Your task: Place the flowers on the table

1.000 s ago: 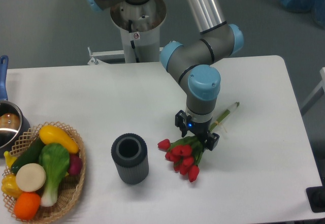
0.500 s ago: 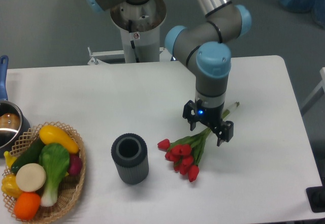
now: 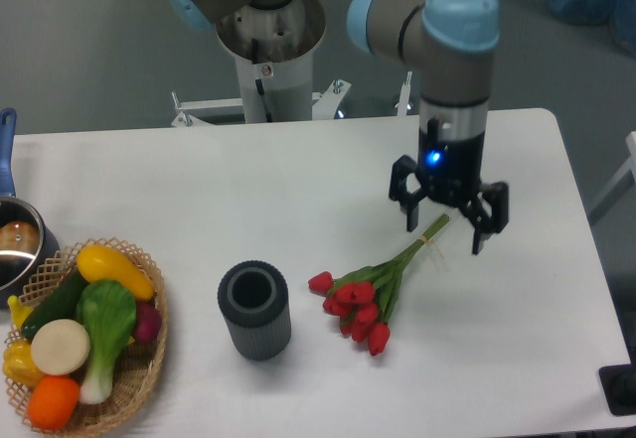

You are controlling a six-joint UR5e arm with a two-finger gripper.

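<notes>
The flowers (image 3: 366, 298), a bunch of red tulip buds on thin green stems, lie flat on the white table (image 3: 248, 200), buds toward the front and pale stem ends pointing back right. My gripper (image 3: 447, 229) hangs above the stem ends, open, its two dark fingers (image 3: 409, 218) spread apart with nothing between them. It is lifted off the flowers and no longer touches them.
A dark grey ribbed cylinder cup (image 3: 255, 311) stands upright just left of the buds. A wicker basket (image 3: 134, 383) of toy vegetables sits at the front left corner. A pot (image 3: 15, 244) with a blue handle is at the left edge.
The gripper has risen and moved back and to the right, away from the flowers. The flowers stay lying on the table where they were released.
</notes>
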